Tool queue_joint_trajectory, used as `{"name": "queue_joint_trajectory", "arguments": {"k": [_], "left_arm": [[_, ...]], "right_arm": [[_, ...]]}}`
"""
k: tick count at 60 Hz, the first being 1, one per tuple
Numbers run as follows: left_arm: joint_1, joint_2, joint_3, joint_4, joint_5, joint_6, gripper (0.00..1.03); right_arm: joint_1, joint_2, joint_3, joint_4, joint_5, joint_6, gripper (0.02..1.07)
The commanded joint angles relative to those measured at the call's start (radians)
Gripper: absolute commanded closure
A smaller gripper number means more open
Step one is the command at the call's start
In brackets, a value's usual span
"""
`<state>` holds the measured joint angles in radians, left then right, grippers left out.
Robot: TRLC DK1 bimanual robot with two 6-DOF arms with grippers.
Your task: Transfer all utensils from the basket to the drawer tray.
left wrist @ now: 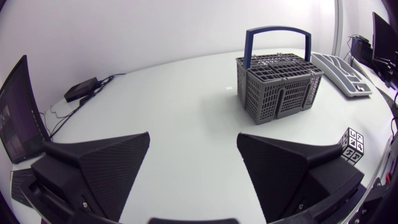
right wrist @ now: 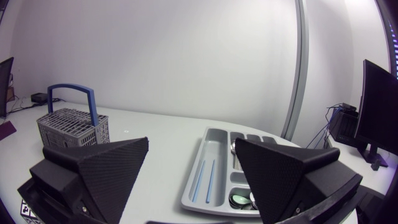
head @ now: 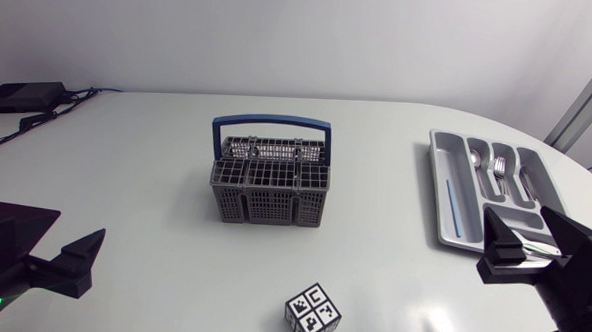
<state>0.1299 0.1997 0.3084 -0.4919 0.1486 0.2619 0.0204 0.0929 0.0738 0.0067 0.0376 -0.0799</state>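
Note:
The grey cutlery basket (head: 270,190) with its blue handle upright stands mid-table; no utensil shows above its grid top. It also appears ahead of my left gripper (left wrist: 193,155) as the basket (left wrist: 278,88), and far off beside my right gripper (right wrist: 193,162) as the basket (right wrist: 73,126). The grey drawer tray (head: 443,197) lies at the right and holds forks (head: 498,167), spoons and two blue sticks (right wrist: 203,177). The left gripper (head: 77,262) rests open and empty at the near left. Just short of the tray (right wrist: 191,194), the right gripper (head: 507,253) is open and empty too.
A black-and-white marker cube (head: 313,314) sits near the front edge, in front of the basket, also seen as the cube (left wrist: 352,145). A black box (head: 24,96) with cables lies at the back left corner.

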Motion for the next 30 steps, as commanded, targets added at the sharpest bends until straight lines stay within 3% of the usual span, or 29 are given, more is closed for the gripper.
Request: {"name": "queue_joint_trajectory", "arguments": {"k": [1,30], "left_arm": [[0.007,-0.014,-0.054,-0.008,-0.012,-0.013,0.06],[-0.063,-0.111,-0.186,0.252,-0.084,-0.142,0.05]], "right_arm": [[-0.013,-0.047,-0.046,-0.004,-0.019,0.054,0.07],[-0.02,-0.093,-0.074,-0.007,-0.038,0.08,0.07]]}}
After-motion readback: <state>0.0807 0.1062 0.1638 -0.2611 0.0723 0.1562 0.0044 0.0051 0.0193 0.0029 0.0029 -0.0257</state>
